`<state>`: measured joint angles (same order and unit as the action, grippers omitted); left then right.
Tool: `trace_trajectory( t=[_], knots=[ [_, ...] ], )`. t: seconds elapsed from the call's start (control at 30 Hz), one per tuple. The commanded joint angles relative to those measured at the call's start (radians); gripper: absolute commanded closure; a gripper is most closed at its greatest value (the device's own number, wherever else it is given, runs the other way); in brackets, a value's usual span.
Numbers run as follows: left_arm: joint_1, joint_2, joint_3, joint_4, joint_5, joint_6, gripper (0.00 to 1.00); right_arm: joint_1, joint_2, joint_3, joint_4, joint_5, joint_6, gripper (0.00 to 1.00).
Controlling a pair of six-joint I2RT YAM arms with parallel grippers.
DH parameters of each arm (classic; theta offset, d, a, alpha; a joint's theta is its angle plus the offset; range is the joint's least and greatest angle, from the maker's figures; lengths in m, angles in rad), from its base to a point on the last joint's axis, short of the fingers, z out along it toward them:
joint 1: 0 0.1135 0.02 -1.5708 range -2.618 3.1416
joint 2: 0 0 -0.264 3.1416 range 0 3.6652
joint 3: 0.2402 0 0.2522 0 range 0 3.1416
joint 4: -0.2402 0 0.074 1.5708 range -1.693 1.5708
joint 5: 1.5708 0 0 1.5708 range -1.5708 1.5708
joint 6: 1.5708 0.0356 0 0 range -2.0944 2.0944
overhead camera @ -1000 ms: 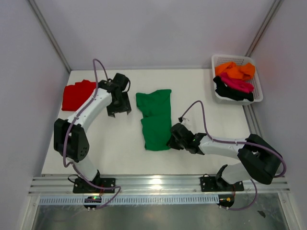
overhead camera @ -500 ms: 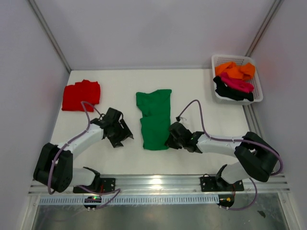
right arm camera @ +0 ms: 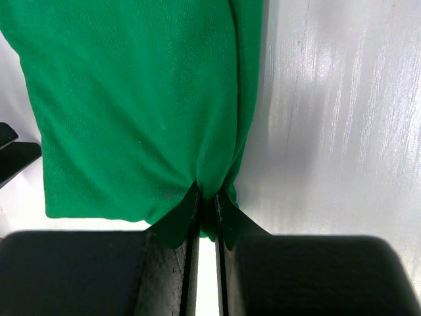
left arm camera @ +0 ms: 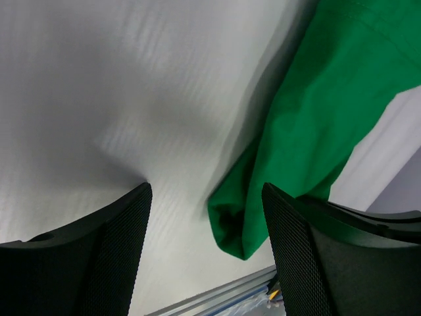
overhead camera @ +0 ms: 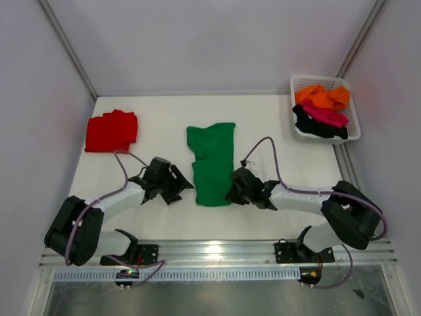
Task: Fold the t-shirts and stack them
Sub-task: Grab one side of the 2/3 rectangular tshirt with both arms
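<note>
A bright green t-shirt (overhead camera: 212,164) lies folded lengthwise in the middle of the table. My right gripper (overhead camera: 234,191) is shut on its near right corner, the cloth (right arm camera: 209,181) pinched between the jaws. My left gripper (overhead camera: 181,187) stands open just left of the shirt's near left corner (left arm camera: 247,230), which lies just beyond its fingertips. A red t-shirt (overhead camera: 110,130) lies folded at the far left. Orange (overhead camera: 322,96), magenta (overhead camera: 325,115) and black (overhead camera: 316,126) t-shirts sit in the basket.
The white mesh basket (overhead camera: 354,112) stands at the back right corner. Grey walls close in the table on three sides. A metal rail (overhead camera: 210,253) runs along the near edge behind the arm bases.
My left arm has swung from beside the red t-shirt down and right to the green shirt's near left corner, its jaws still open. The right gripper has held its grip in place.
</note>
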<state>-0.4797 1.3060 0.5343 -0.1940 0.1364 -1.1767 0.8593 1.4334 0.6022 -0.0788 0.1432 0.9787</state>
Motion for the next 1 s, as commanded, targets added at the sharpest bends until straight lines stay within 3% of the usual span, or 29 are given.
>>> trace_trajectory(
  t=[0.0,0.43,0.67,0.97],
  knots=[
    [-0.031,0.073,0.003,0.106,0.002,-0.011,0.28,-0.002,0.018,0.018,-0.004,-0.004,-0.014,0.94],
    [-0.106,0.246,0.052,0.15,0.042,-0.034,0.29,-0.002,0.061,0.036,0.002,-0.016,-0.012,0.95],
    [-0.129,0.248,0.108,0.01,0.008,-0.037,0.31,0.0,0.076,0.06,-0.013,-0.001,-0.025,0.95],
    [-0.132,0.254,0.193,-0.128,-0.053,0.009,0.43,-0.002,0.087,0.077,-0.021,0.01,-0.031,0.95]
  ],
)
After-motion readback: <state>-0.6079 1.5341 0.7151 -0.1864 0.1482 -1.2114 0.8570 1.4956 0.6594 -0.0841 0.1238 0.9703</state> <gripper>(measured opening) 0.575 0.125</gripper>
